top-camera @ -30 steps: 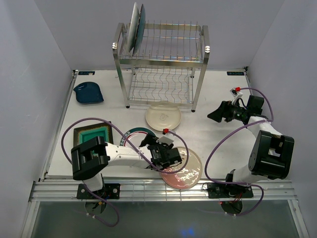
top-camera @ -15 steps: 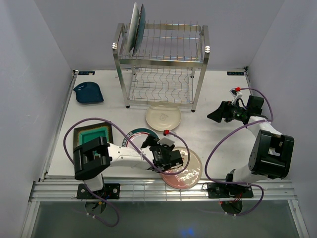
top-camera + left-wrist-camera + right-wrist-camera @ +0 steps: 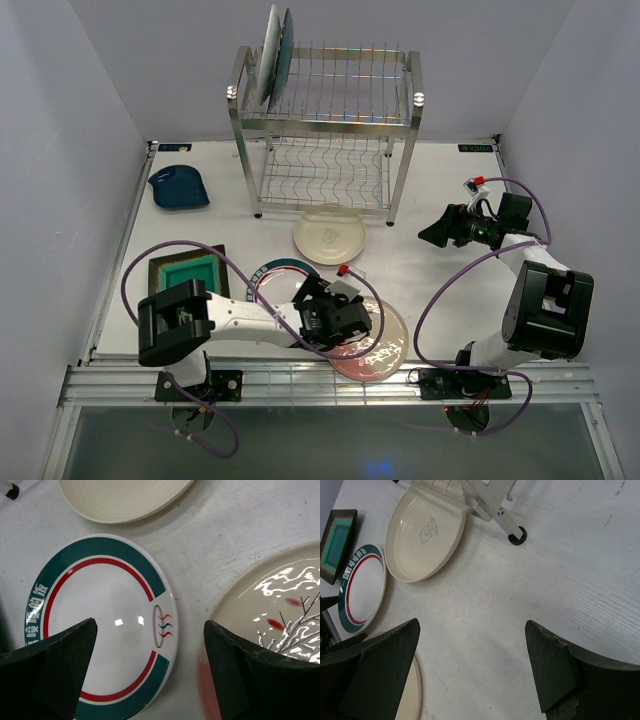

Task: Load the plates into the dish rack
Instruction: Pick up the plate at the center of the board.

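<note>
Green-red rim plate and pink speckled plate: glazed ceramic, so stiff, slick, chippable, probably hefty. Both lie flat on the counter, well in front of the dish rack. The rim edge looks like the only grab point. Left hand is spread and empty, hovering over the gap between both rims. Right hand is spread and empty, front-right of the rack.

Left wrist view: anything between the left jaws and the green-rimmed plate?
Nothing visible. The left gripper hangs open over the right edge of the green-rimmed plate, whose face is bare. The pink plate lies apart to the right, the cream plate beyond.
</note>
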### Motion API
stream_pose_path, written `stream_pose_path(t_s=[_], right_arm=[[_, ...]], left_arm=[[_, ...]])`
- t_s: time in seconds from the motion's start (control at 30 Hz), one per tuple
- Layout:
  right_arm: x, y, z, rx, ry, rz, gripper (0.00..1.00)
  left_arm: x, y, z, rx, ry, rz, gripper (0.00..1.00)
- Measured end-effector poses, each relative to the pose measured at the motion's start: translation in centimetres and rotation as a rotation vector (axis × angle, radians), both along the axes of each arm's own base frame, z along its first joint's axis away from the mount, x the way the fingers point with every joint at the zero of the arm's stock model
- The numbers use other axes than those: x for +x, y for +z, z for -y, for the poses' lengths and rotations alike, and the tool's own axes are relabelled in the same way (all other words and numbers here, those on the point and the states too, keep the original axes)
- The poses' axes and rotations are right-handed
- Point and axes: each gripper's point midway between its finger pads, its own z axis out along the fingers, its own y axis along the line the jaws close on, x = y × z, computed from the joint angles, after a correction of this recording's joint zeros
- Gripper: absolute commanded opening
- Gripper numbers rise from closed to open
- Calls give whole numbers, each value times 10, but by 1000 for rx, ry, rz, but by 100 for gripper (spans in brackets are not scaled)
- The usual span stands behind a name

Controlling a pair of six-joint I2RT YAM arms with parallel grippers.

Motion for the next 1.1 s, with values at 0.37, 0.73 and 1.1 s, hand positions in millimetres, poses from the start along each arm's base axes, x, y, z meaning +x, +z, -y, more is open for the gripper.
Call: stream_pose_path(t_s=[0.37, 0.73, 1.1], right_arm=[[-2, -3, 0, 3, 2, -16, 92], [-2, -3, 0, 1, 3, -15, 92], [-2, -6, -1, 5, 6, -25, 92]], left_arm=[[4, -25, 16, 82, 18, -43, 98], [3, 4, 6, -54, 27, -27, 98], [12, -10, -10, -7, 74, -67, 98]])
